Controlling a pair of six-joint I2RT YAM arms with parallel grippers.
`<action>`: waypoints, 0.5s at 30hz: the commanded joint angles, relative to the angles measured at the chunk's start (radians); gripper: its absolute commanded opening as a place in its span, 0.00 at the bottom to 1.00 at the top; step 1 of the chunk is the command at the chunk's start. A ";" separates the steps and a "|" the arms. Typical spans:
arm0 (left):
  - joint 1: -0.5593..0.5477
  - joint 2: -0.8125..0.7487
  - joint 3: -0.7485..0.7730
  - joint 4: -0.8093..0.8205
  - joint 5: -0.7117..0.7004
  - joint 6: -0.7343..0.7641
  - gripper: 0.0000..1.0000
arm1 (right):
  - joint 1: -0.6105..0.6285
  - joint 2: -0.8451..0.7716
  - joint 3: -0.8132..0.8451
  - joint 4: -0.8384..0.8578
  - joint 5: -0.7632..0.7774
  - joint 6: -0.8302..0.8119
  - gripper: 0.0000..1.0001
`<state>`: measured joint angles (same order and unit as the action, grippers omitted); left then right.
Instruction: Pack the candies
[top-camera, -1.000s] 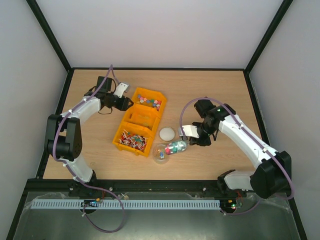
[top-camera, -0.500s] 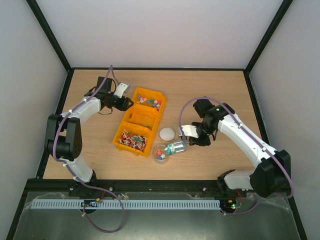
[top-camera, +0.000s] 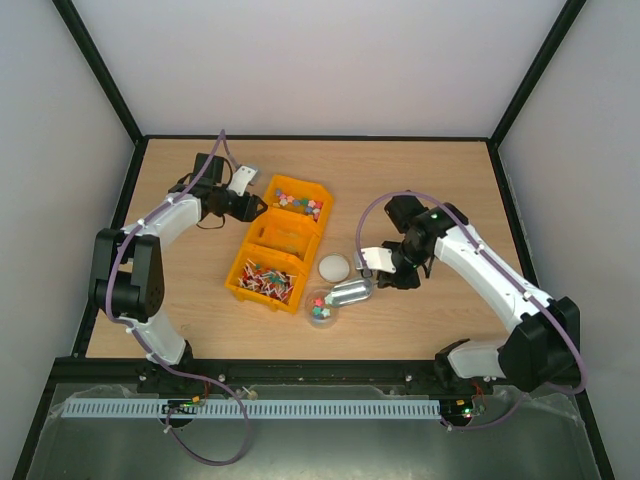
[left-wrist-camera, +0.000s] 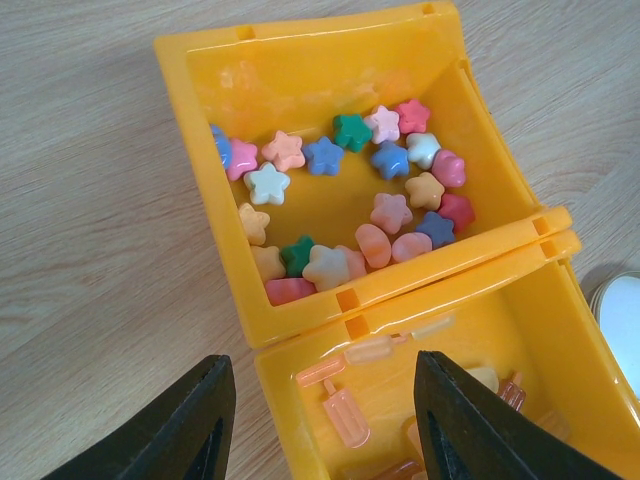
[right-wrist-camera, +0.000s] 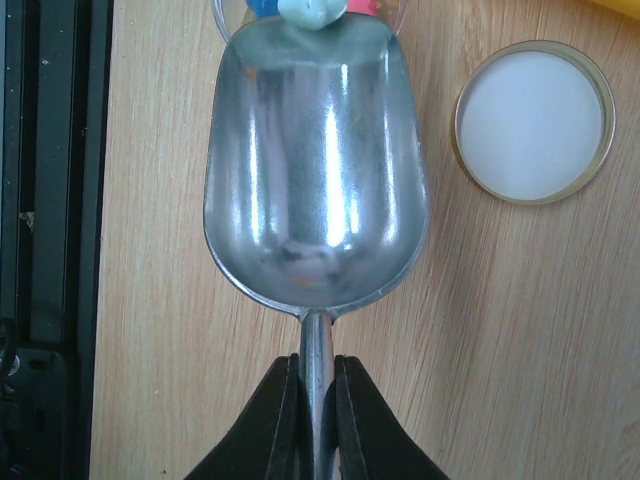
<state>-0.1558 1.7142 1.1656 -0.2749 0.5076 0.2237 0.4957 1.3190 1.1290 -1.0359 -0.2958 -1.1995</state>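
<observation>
Candies (left-wrist-camera: 392, 212): stars at left wrist, specks overhead; right jaws pinch scoop (right-wrist-camera: 315, 180).

Bins (left-wrist-camera: 400, 285): yellow, 3 compts, sitting mid-table (top-camera: 430, 180).
Lid (right-wrist-camera: 533, 122): lying flat nr bins.
Sticks (top-camera: 265, 280): red/white, piling in nearest compt.
Scoop (right-wrist-camera: 315, 170): metal, held in right jaws beside lid.

Light falls bright and even from above me, leaving short, soft shadows on the counter (top-camera: 440, 180). Vertical glare streaks run down the metal scoop (right-wrist-camera: 315, 170) in the view from my right tool (right-wrist-camera: 317, 372). The fingers (left-wrist-camera: 190, 420) of my left tool (left-wrist-camera: 322, 420) look dark and soft-edged
</observation>
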 joint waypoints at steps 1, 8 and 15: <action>0.006 -0.013 -0.006 0.005 0.020 0.001 0.51 | 0.007 0.011 0.031 -0.058 0.013 -0.006 0.01; 0.007 -0.014 -0.003 -0.012 0.017 0.017 0.51 | 0.007 0.020 0.059 -0.044 0.023 0.000 0.01; 0.009 -0.004 0.007 -0.015 0.016 0.023 0.51 | -0.001 0.078 0.145 0.097 0.008 0.159 0.01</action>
<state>-0.1555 1.7142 1.1656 -0.2760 0.5083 0.2291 0.4976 1.3514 1.2045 -1.0172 -0.2768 -1.1564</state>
